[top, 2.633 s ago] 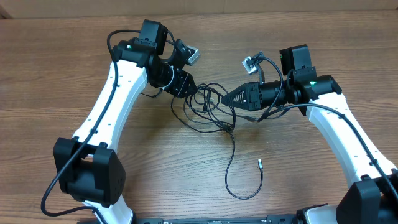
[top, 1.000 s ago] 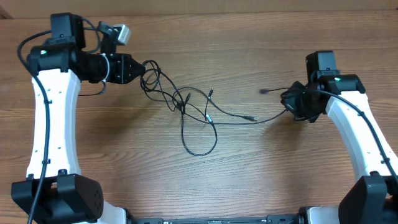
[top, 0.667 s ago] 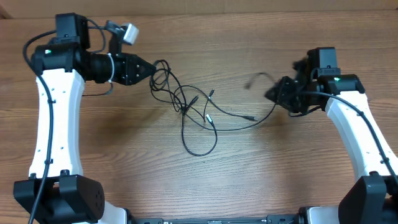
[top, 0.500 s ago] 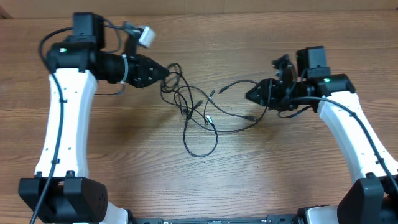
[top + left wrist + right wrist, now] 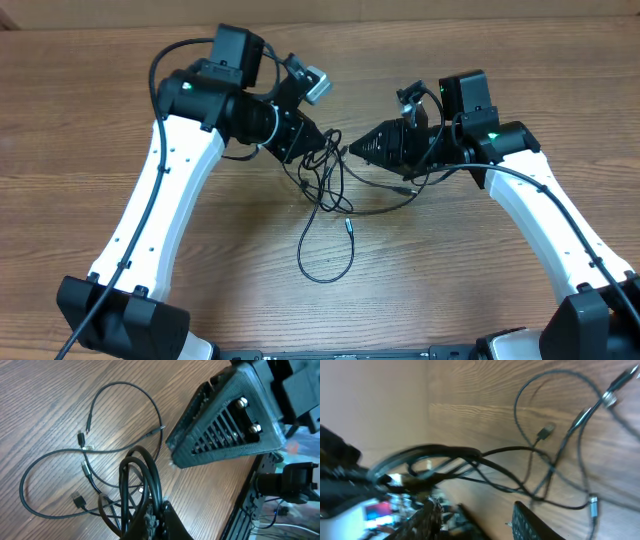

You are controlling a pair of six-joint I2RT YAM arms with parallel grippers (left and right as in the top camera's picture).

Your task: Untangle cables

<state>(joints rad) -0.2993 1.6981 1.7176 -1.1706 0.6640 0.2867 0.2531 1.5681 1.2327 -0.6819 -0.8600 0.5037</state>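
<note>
Your left pincer (image 5: 320, 140) is pressed together on the cables (image 5: 327, 170). In its wrist view several black strands bunch up between its fingers (image 5: 172, 525). From that pinch the cables drop as a tangle onto the desk (image 5: 450, 290), directly between the two pincers, near mid-desk. One long loop (image 5: 325, 262) lies out toward the arm bases, and a silver-tipped plug (image 5: 349, 224) rests just above it. Your right pincer (image 5: 354, 150) faces the left one, its tip close to the tangle and its fingers partly spread. Its wrist view is blurred, so you cannot tell whether it touches a strand.
</note>
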